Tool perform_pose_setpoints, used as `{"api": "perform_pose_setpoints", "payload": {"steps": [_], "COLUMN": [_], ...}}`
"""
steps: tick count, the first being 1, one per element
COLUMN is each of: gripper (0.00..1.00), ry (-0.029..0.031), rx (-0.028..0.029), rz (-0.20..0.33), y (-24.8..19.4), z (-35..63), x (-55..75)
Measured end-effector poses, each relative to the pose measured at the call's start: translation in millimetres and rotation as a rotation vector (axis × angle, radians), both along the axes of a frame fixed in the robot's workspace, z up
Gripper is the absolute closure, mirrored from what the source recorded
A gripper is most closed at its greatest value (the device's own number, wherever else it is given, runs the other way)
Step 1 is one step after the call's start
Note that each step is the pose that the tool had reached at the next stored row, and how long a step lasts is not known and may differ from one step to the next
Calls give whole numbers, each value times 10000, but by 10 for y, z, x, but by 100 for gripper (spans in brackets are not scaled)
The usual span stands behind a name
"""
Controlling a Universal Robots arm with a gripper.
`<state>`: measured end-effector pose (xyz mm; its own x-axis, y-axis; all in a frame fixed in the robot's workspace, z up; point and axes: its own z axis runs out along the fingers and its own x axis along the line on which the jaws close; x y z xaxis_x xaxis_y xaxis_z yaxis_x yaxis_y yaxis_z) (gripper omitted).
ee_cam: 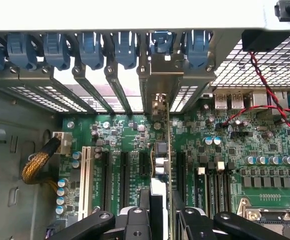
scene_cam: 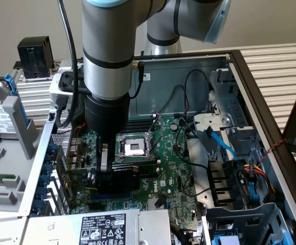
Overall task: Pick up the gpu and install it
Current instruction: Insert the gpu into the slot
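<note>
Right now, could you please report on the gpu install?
Claw shut on small green gpu card with black shroud. Card upright over large green motherboard, metal bracket at rear slots. No obstruction seen.

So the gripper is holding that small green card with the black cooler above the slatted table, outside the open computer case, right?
Not outside. The exterior view shows the gripper holding the small green card with the black cooler inside the open metal computer case, low over the large green motherboard, not above the slatted table.
</note>
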<state>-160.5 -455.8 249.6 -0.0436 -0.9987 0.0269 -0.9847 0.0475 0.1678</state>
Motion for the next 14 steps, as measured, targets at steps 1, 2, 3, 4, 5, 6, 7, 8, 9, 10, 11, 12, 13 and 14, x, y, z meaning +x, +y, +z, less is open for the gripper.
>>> {"api": "perform_pose_setpoints", "payload": {"steps": [1, 2, 3, 4, 5, 6, 7, 8, 9, 10, 11, 12, 13, 14], "gripper": [73, 73, 73, 73, 73, 73, 73, 73, 73, 73, 73, 73, 73, 73], "ry": [0, 0, -1, -1, -1, -1, -1, -1, -1, 0, -1, -1, -1, -1], "rx": [0, 0, 0, -1, -2, -2, -3, -3, -4, -3, -3, -3, -3, -4], "rz": [2, 3, 4, 4, 4, 4, 4, 4, 4, 4, 4, 3, 0, -3], "y": [0, 0, 0, 0, 0, 0, 0, 0, 0, 0, 0, 0, 0, 0], "z": [0, 0, -1, -1, -1, -1, -1, -1, -1, -1, -1, -1, -1, -1], "x": [0, 0, 0, 0, 0, 0, 0, 0, 0, 0, 0, 0, 0, 0]}}
